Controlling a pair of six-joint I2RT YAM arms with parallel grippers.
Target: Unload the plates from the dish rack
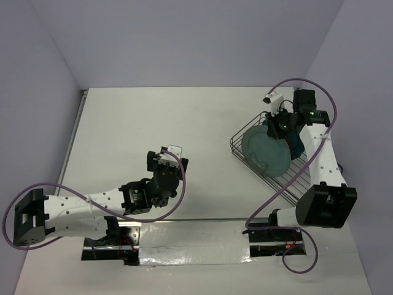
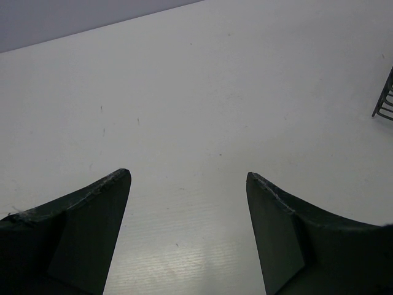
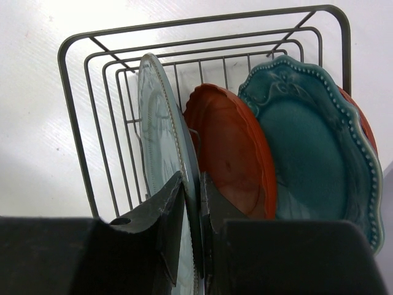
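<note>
The dark wire dish rack (image 3: 73, 104) holds several plates on edge. From left to right in the right wrist view stand a pale grey-green plate (image 3: 156, 117), a red-orange plate (image 3: 230, 147) and a dark teal scalloped plate (image 3: 313, 147), with another red-orange rim (image 3: 365, 129) behind the teal one. My right gripper (image 3: 192, 178) is shut on the top rim of the pale grey-green plate (image 1: 265, 150), one finger on each face. My left gripper (image 2: 188, 175) hangs open over bare table, nothing between its fingers.
The rack (image 1: 295, 178) sits at the table's right side, close to the right arm and the right wall. One corner of the rack (image 2: 385, 101) shows at the right edge of the left wrist view. White table (image 1: 153, 123) stretches to its left.
</note>
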